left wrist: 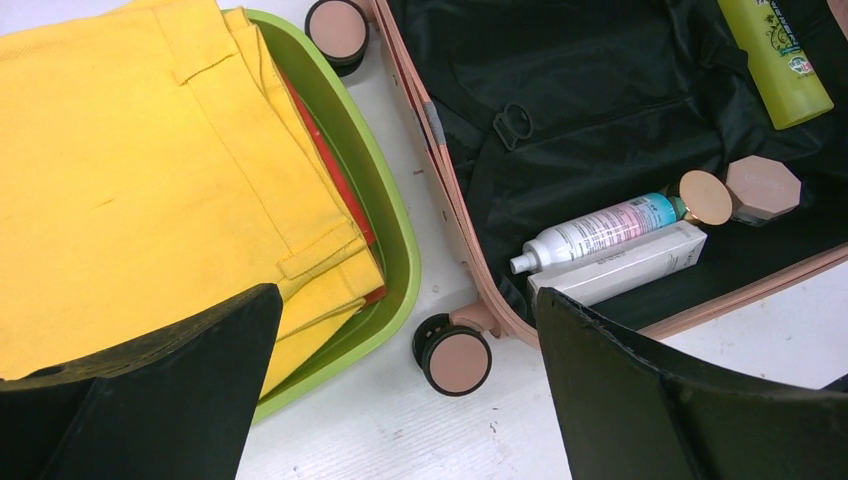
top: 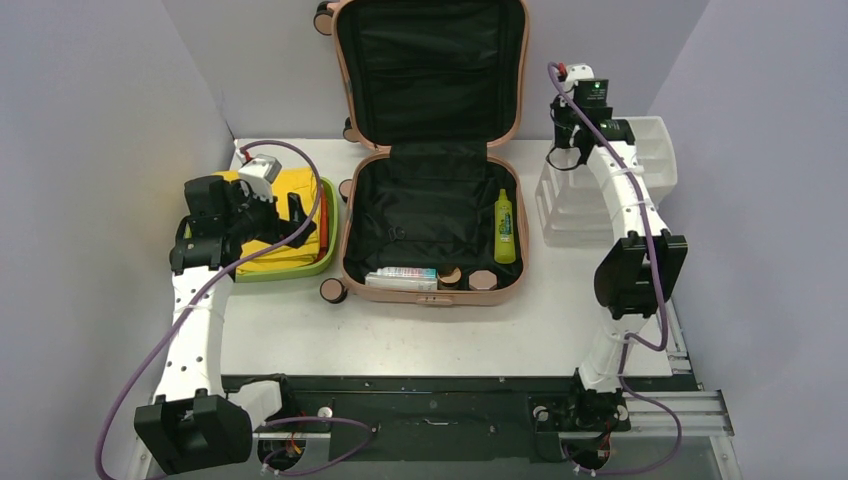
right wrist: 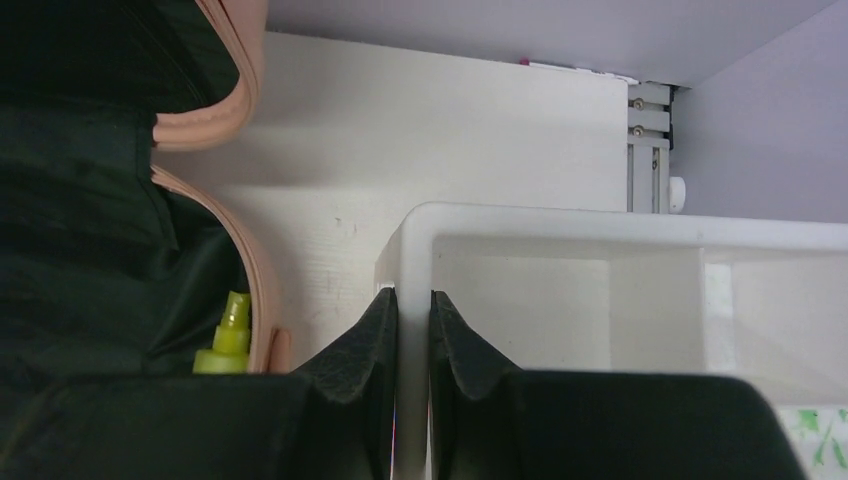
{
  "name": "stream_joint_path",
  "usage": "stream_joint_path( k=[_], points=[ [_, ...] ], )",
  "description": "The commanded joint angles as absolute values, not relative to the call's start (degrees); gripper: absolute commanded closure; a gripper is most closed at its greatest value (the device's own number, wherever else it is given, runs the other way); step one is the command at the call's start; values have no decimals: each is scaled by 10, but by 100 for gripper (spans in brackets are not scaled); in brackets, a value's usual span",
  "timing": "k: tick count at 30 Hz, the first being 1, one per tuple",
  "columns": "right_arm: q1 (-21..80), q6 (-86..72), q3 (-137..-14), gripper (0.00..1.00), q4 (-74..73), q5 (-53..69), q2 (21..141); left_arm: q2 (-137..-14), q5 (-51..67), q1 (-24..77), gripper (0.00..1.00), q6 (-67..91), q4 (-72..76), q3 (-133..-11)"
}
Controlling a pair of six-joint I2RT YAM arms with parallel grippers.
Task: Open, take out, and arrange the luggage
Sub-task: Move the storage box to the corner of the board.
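Table (top: 300,330): white matt top, rectangular, faintly scuffed and dotted with small marks, with soft shadows lying on it. Back wall (top: 250,60): plain pale lavender-grey panel, standing at the table's far edge. Left wall (top: 80,150) and right wall (top: 770,200): same colour, plain, closing the table in on both sides. Near edge: black metal plate (top: 450,400) across the front, with a silver slotted rail (top: 690,410) at its right end. Grey metal bracket (right wrist: 648,150): bolted, at the table's edge where two walls meet. Light: even and diffuse, no hard shadows.
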State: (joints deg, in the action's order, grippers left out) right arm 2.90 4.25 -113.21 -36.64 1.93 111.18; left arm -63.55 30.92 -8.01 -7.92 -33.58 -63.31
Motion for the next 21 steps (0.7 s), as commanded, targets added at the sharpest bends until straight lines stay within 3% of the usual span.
stream_joint_path(
  k=[1,7,9,10,12,14,21],
  points=[
    [52,-7,-1178,100,-285,-45,1126,-637,329,-89,4,-75,-311,-635],
    [79,-48,-1214,100,-265,-119,1151,-642,332,-94,4,-72,-311,-636],
    [83,-46,-1224,89,-267,-122,1155,-644,332,-96,4,-71,-312,-636],
    [84,-46,-1225,76,-269,-112,1155,-644,332,-97,4,-71,-312,-636],
    [84,-37,-1220,62,-277,-88,1143,-643,333,-99,4,-71,-311,-635],
    [79,-14,-1180,53,-285,-54,1111,-641,335,-100,4,-72,-311,-635],
    [54,246,-908,45,-243,64,884,-639,356,-103,4,-71,-309,-633]
  ],
)
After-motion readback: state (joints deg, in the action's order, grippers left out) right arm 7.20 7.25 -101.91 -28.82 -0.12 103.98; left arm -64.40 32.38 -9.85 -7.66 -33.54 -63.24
